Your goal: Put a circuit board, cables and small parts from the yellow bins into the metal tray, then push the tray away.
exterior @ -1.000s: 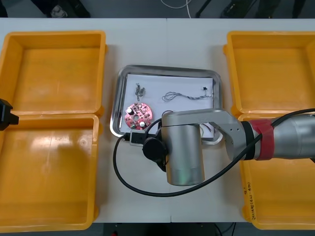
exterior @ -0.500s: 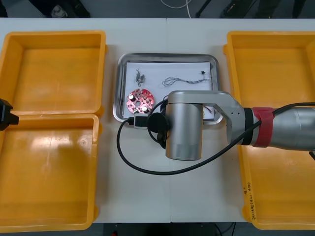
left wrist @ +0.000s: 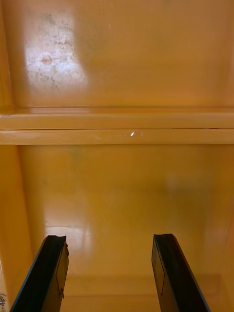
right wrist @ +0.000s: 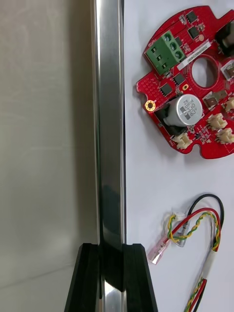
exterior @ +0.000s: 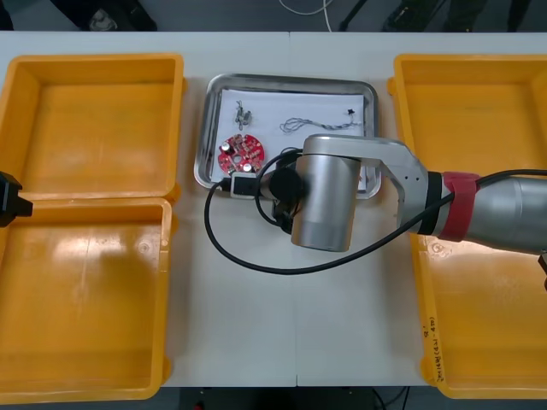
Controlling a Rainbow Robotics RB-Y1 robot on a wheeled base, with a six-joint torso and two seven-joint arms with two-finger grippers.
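Right pincer (right wrist: 111,249) clamps the metal tray (right wrist: 109,122) rim at its 6 o'clock side; left pincer (left wrist: 109,240), spread wide, hovers over yellow bins (left wrist: 117,195).

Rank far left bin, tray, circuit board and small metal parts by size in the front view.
1. far left bin
2. tray, partly under the right arm
3. circuit board
4. small metal parts
The right gripper clamps the tray's rim; the left gripper hangs open above the left bins.

Right tool (right wrist: 111,253) grips the metal tray (right wrist: 109,122) by its rim, beside circuit board (right wrist: 192,83) and cable (right wrist: 192,228).
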